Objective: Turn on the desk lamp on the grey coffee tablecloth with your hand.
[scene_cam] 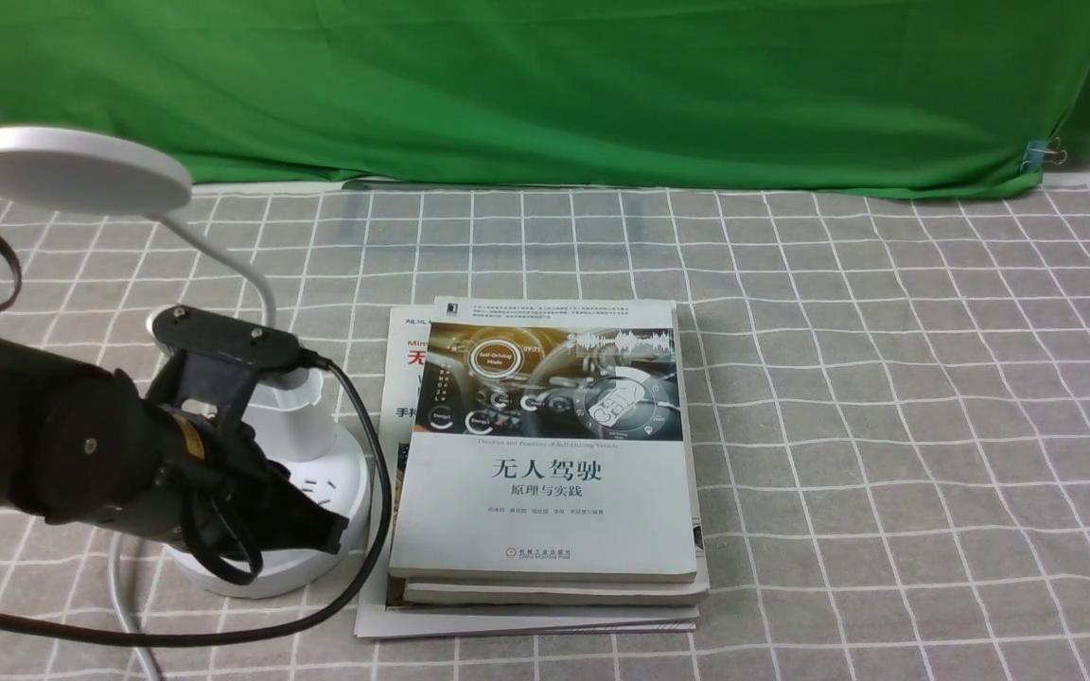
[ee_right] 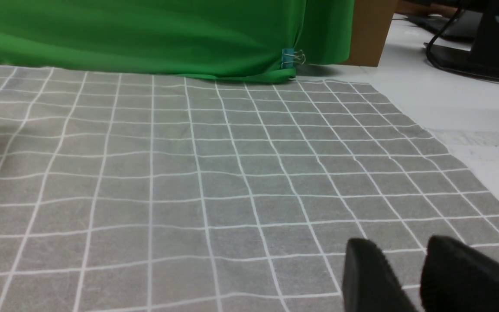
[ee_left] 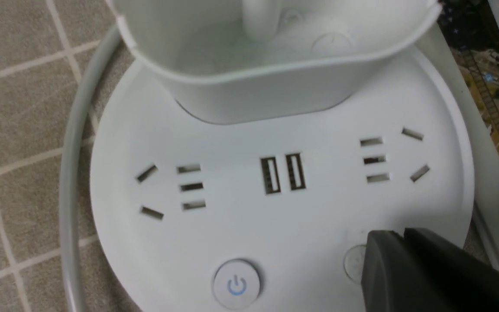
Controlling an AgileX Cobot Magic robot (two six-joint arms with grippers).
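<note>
The white desk lamp stands at the left of the grey coffee tablecloth (scene_cam: 886,426); its disc head (scene_cam: 72,170) is raised on a bent neck over the cup holder (scene_cam: 304,416) and round base (scene_cam: 337,492). My left gripper (scene_cam: 327,530) is low over the front of the base. In the left wrist view the base (ee_left: 310,216) shows sockets, two USB ports, a power button (ee_left: 236,284) with a blue symbol and a plain round button (ee_left: 354,262). The left gripper (ee_left: 399,236) is shut and empty, its tip over that plain button. My right gripper (ee_right: 399,247) is open over bare cloth (ee_right: 189,173).
A stack of books (scene_cam: 545,454) lies right beside the lamp base. The lamp's white cord (scene_cam: 124,605) and my arm's black cable (scene_cam: 356,586) run along the front left. The green backdrop (scene_cam: 545,85) hangs at the far edge, with a clip (scene_cam: 1042,153).
</note>
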